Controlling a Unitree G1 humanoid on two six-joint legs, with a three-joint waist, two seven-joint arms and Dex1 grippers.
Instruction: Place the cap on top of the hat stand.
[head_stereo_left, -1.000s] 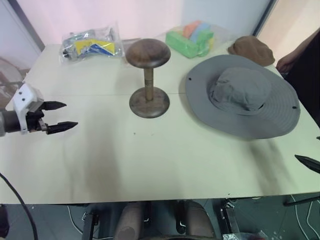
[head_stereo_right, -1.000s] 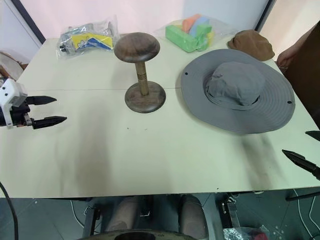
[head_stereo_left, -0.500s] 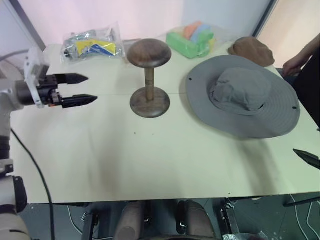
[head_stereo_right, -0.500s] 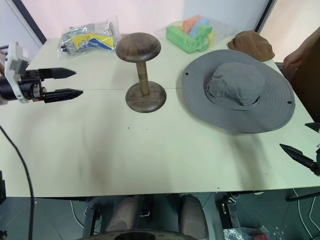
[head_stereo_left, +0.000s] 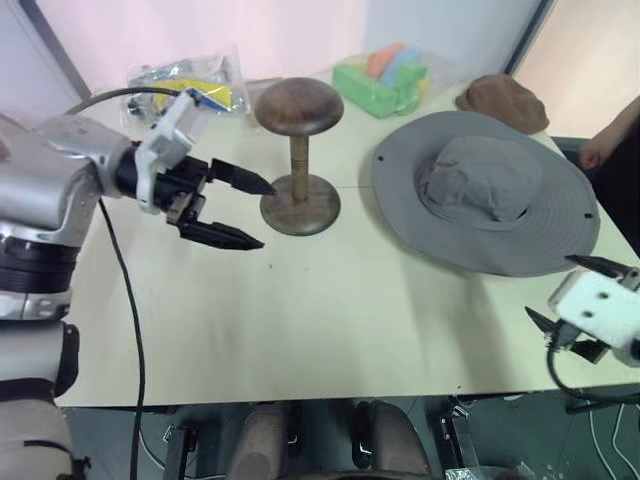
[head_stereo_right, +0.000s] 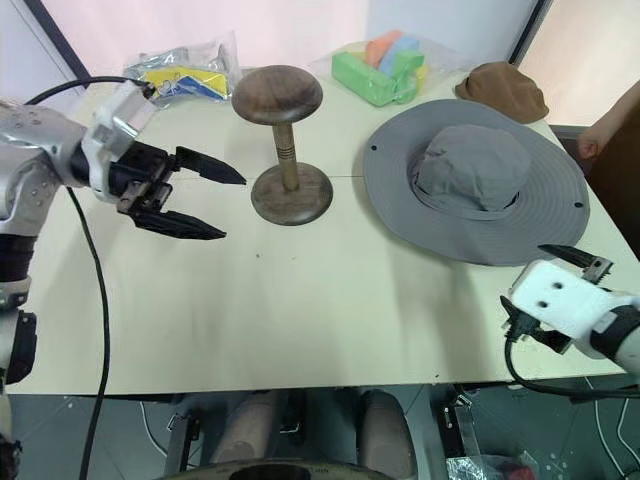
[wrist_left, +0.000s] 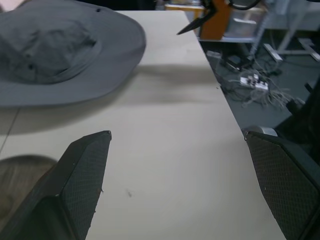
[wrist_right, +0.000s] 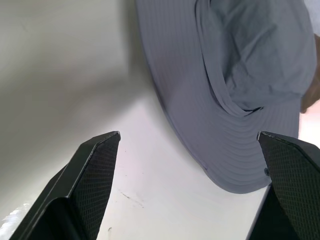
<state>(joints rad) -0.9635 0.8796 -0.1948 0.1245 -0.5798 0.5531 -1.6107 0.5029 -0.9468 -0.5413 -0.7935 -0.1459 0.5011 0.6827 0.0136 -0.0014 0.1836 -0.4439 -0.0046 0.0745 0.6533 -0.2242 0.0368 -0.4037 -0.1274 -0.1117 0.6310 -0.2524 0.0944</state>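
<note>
At the table's (head_stereo_right: 330, 330) near right corner, the right gripper (head_stereo_right: 545, 285) hangs with its black fingers spread and empty, pointing at the cap (head_stereo_right: 475, 180), a wide-brimmed grey sun hat lying flat beside the right edge. Toward the left edge, the left gripper (head_stereo_right: 205, 205) hovers above the tabletop, fingers spread and empty, tips just short of the hat stand (head_stereo_right: 285, 140), which stands upright and bare near the middle; along the far edge lie a plastic packet (head_stereo_right: 180, 75), green foam blocks (head_stereo_right: 385, 65) and a small brown flat cap (head_stereo_right: 503, 88)

The person's hand (head_stereo_left: 592, 153) and the right tool (head_stereo_right: 560, 262) are partly cut off
</note>
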